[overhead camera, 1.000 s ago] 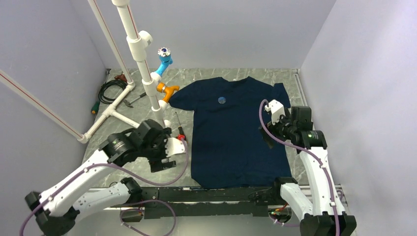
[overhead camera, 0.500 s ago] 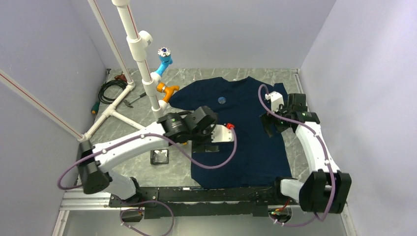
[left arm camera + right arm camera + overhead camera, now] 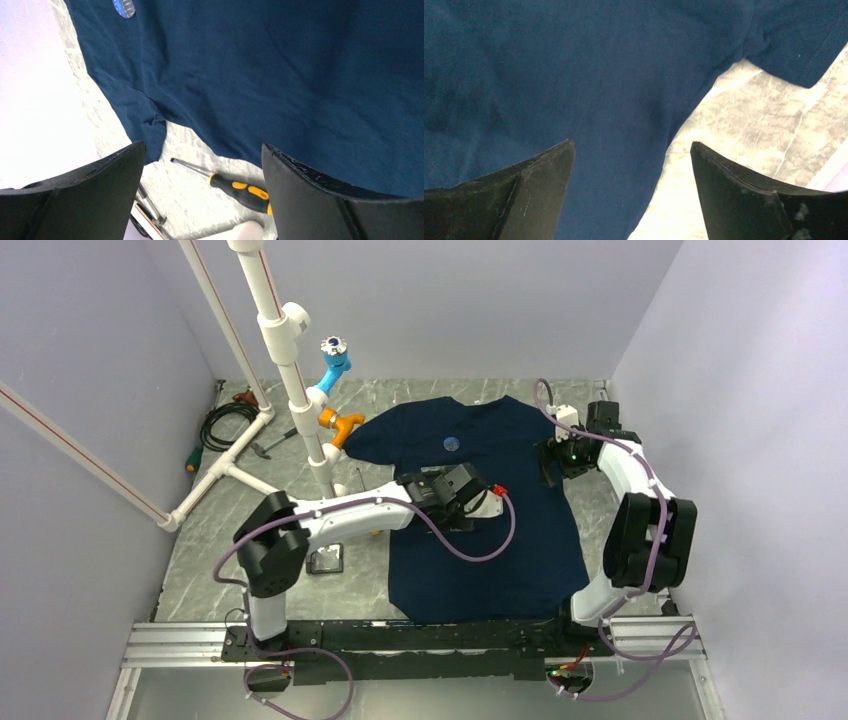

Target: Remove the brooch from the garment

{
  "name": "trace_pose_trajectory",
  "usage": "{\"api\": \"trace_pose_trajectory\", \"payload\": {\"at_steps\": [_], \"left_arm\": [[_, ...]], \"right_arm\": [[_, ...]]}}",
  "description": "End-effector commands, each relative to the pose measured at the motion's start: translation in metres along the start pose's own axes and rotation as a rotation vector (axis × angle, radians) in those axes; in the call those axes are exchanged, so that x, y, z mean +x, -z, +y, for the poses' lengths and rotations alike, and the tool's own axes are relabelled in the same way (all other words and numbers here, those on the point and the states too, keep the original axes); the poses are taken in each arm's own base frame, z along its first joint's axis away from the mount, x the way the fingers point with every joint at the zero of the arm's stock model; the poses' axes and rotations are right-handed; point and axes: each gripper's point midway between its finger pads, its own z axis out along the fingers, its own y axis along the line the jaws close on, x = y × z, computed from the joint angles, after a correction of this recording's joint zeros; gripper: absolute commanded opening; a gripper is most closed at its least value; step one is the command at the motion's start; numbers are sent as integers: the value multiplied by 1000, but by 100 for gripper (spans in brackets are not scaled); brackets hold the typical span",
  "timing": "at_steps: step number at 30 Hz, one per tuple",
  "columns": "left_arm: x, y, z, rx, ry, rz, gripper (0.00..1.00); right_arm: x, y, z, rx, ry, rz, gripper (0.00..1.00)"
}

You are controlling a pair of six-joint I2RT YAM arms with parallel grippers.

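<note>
Brooch (image 3: 452, 444) sits on the chest of the shirt (image 3: 480, 540), untouched. I am in the approach step: left gripper (image 3: 202, 150) and right gripper (image 3: 631, 145) hover wide open, empty. Next, I judge: pin the shirt beside it, then pinch the brooch.

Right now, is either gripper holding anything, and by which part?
Nothing is held. The left gripper and right gripper both hang open over the garment, nothing between their fingers; the brooch lies on the chest, untouched.

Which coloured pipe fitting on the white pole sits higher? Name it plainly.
The light-blue fitting, topped by a star-shaped cap. The orange fitting sits below it on the same pole, near the navy T-shirt.
</note>
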Motion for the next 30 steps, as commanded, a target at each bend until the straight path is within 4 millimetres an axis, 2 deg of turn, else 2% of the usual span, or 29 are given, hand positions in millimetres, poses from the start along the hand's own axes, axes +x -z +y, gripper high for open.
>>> {"api": "trace_pose_trajectory", "payload": {"at_steps": [1,6,10,13,17,23,26,30], "left_arm": [[-9,-23,33,-112,46,-4,90],[-2,-54,34,-141,6,28,83],[6,-74,27,-104,-9,58,67],[12,-85,12,-48,-25,70,56],[24,-91,-22,59,-73,88,53],[36,-81,-77,202,-157,79,54],[34,-68,-108,270,-206,61,55],[31,-43,-149,363,-261,29,55]], "right_arm": [[-38,-10,-7,5,25,-86,85],[-38,-41,-9,-4,38,-32,63],[-29,-60,-15,-12,34,19,48],[-18,-68,-17,-6,51,56,46],[1,-70,-13,-16,78,104,45],[47,-67,-3,-29,147,205,46],[68,-61,2,-31,184,249,47],[88,-46,12,-41,221,276,47]]}}
